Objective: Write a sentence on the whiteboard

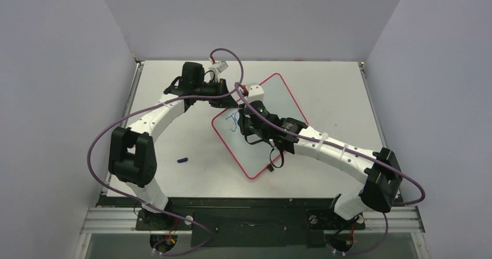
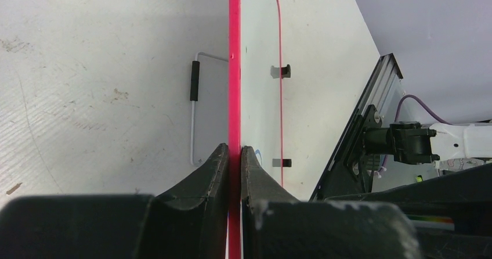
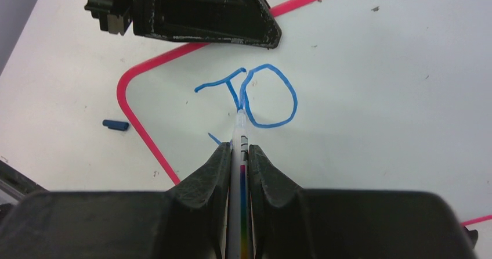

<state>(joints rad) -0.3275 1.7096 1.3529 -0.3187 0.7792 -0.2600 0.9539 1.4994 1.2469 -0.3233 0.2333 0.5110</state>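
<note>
Tabletop (image 1: 336,85), left end effector (image 2: 234,150) clamping whiteboard (image 1: 246,154), right end effector (image 3: 239,148) pinching marker (image 3: 241,125)

Bright, even light from above throws only soft, pale shadows on the table (image 1: 325,85). The overhead view is sharp; both wrist views blur slightly along their bottom edge.
</note>
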